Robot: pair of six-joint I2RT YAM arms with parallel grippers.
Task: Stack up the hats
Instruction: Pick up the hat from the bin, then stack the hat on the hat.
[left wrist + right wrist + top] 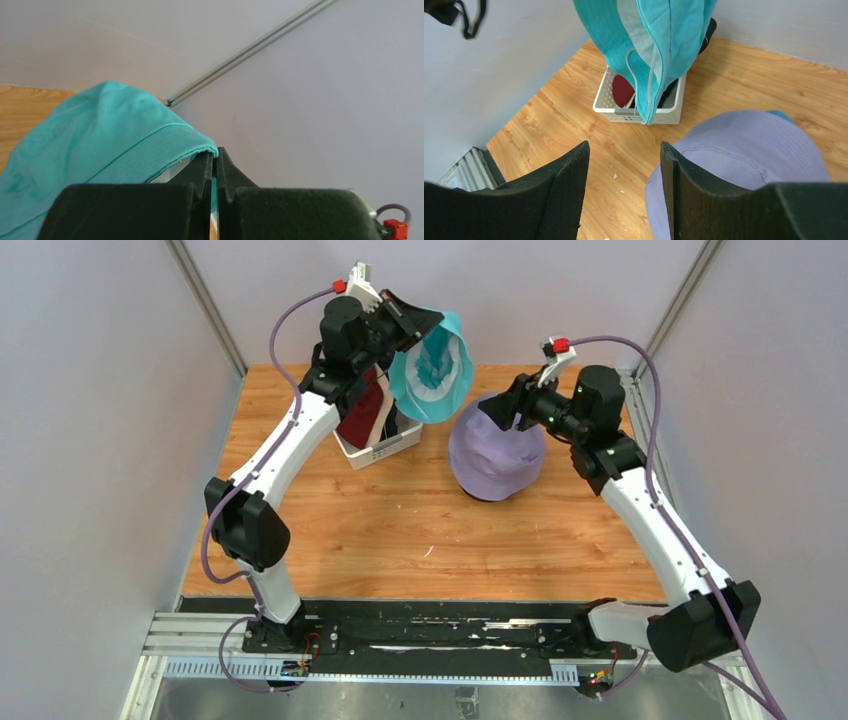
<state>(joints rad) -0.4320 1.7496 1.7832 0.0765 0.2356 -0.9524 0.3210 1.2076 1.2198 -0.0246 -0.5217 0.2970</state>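
The left claw (425, 316) (215, 156) is pinched shut on the brim edge of the teal soft fabric bucket hat (432, 370) (100, 135) (659, 40). The hat hangs below and just in front of the fingertips, lifted off the wooden table (400, 530). Its long axis runs roughly up and down. Its open mouth, with the pale lining, faces the top camera, and its crown is turned towards the back wall. Its lower edge dangles above the white plastic lattice basket (385, 452) (649, 116), which holds the dark red fabric hat (362, 415) (623, 90).

The right claw (498, 412) (624, 147) stands moderately wide with mostly bare table showing between its fingers. The lavender fabric bucket hat (495, 455) (744, 150) lies just beside and under its right finger. Whether they touch cannot be told. That hat sits crown up, brim down on the table, with a sliver of blue fabric (781, 115) at its far edge.
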